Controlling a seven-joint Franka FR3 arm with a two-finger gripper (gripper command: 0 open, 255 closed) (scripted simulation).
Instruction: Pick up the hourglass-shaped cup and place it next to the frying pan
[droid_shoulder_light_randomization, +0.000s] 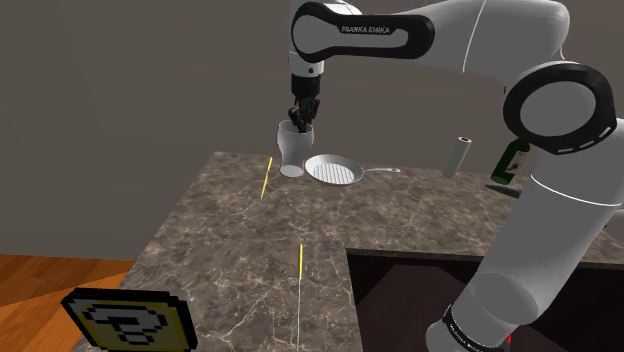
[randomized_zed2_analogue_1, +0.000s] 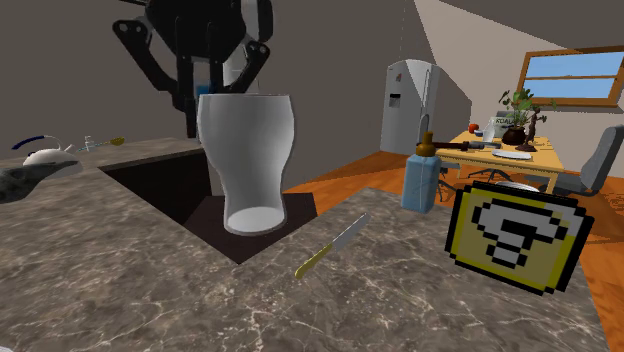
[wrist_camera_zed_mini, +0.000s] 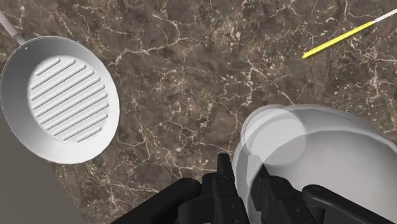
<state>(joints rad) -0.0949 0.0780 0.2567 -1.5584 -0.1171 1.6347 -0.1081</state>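
A pale, waisted cup (droid_shoulder_light_randomization: 293, 150) (randomized_zed2_analogue_1: 245, 160) hangs upright a little above the marble counter (droid_shoulder_light_randomization: 230, 230). My black gripper (droid_shoulder_light_randomization: 303, 118) (wrist_camera_zed_mini: 245, 184) comes down from above and is shut on its rim, one finger (wrist_camera_zed_mini: 222, 181) outside the wall and the other inside. The cup (wrist_camera_zed_mini: 305, 159) shows from above in the wrist view, with the ribbed grey frying pan (wrist_camera_zed_mini: 60, 98) lying flat across a stretch of bare counter from it. In the shoulder view the frying pan (droid_shoulder_light_randomization: 333, 170) sits just to the right of the cup, its handle pointing right.
Two yellow-handled knives (droid_shoulder_light_randomization: 265, 177) (droid_shoulder_light_randomization: 301, 262) lie on the counter; one knife (randomized_zed2_analogue_1: 330, 245) (wrist_camera_zed_mini: 337, 39) is close to the cup. A sunken dark sink (droid_shoulder_light_randomization: 420, 290) is near the stand. A question-mark block (droid_shoulder_light_randomization: 125, 320), a grey cylinder (droid_shoulder_light_randomization: 460, 155) and a green bottle (droid_shoulder_light_randomization: 512, 160) stand around the edges.
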